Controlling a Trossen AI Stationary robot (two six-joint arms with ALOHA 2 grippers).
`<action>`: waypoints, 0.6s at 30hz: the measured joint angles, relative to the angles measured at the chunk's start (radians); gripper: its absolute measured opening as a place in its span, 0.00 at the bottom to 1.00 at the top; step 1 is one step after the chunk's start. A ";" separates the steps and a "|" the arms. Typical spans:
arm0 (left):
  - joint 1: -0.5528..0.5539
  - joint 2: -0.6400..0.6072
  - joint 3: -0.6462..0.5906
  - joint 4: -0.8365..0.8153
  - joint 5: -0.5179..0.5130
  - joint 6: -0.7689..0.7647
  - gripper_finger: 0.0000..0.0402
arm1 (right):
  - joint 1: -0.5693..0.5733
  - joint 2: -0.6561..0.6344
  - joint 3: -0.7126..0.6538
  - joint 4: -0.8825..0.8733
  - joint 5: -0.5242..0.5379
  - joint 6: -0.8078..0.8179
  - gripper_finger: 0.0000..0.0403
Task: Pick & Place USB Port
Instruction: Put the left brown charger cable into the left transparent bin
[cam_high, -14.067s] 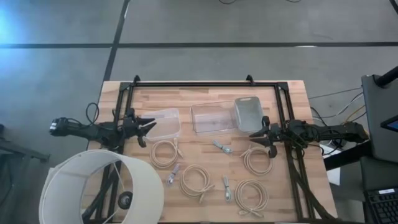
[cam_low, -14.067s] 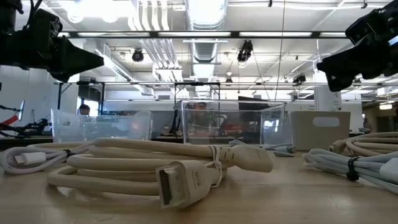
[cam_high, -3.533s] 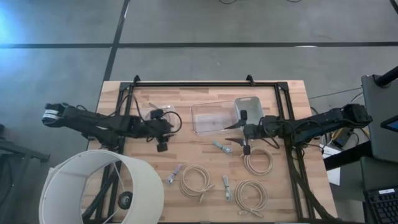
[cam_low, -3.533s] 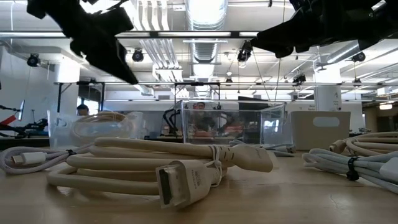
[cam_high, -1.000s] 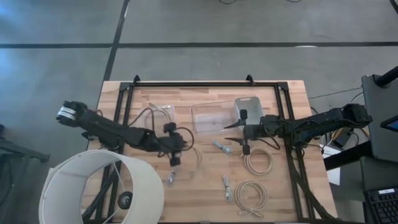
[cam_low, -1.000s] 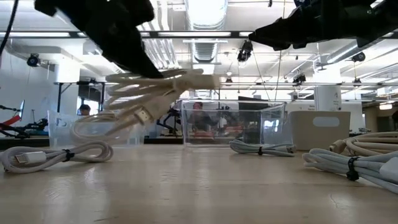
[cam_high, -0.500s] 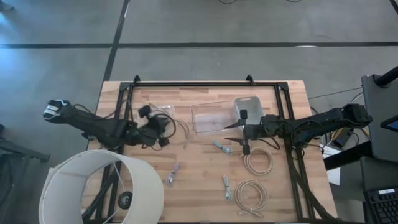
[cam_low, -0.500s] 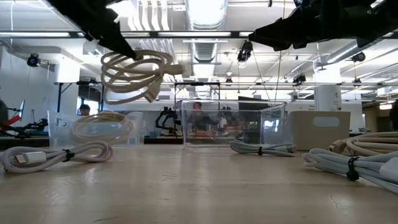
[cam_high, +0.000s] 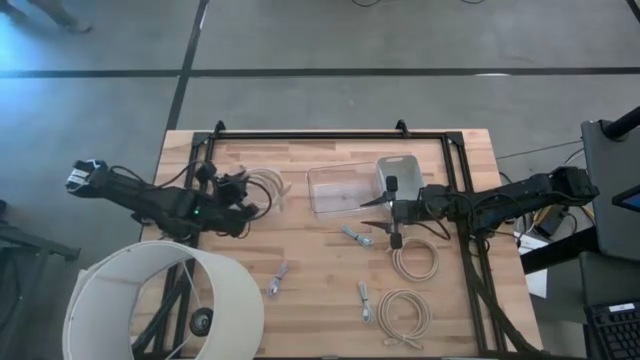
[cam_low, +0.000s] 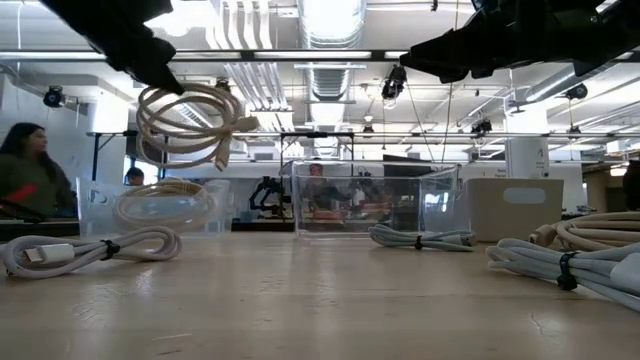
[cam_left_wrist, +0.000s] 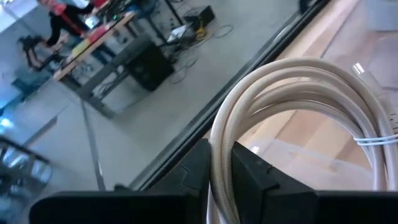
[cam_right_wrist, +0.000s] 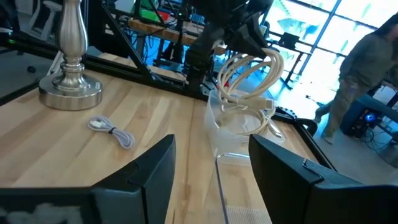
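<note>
The left tool (cam_high: 243, 198) is pinching a coiled cream cable (cam_high: 268, 187), its fingers (cam_left_wrist: 249, 168) pressed against the loops on either side. It is hanging in the air with the coil dangling below it, above the clear bin (cam_low: 160, 205) at the left side of the wooden surface (cam_high: 320, 270). A second coil (cam_low: 163, 204) is lying inside that bin, under the hanging one. Ahead of the left tool and nearer the front of the surface, a short bundled cable (cam_high: 277, 279) is resting alone.

Between the two tools, a larger clear bin (cam_high: 338, 188) is sitting on the surface, and just beside it a grey bin (cam_high: 397, 182) is standing.

The right tool (cam_high: 378, 218) is hovering with its fingers (cam_right_wrist: 283, 168) spread and holding nothing, just beside the larger clear bin. A small bundled cable (cam_high: 356, 236) is lying near its tips. Beside the right tool, toward the front of the surface, a coiled cable (cam_high: 414, 260) is resting, and beyond that another coil (cam_high: 404, 315) with a short cable (cam_high: 365, 303) next to it.

A person (cam_low: 25, 175) is showing at the far left in the room behind the surface.
</note>
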 joint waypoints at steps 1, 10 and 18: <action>0.000 0.000 -0.001 -0.035 -0.001 -0.052 0.12 | 0.000 0.000 0.000 0.000 0.000 0.000 0.50; 0.002 0.000 -0.128 -0.140 -0.070 -0.344 0.13 | 0.000 0.000 0.000 0.000 0.000 0.000 0.50; 0.005 -0.002 -0.204 -0.140 -0.135 -0.480 0.13 | 0.000 0.000 0.000 0.000 0.000 0.000 0.50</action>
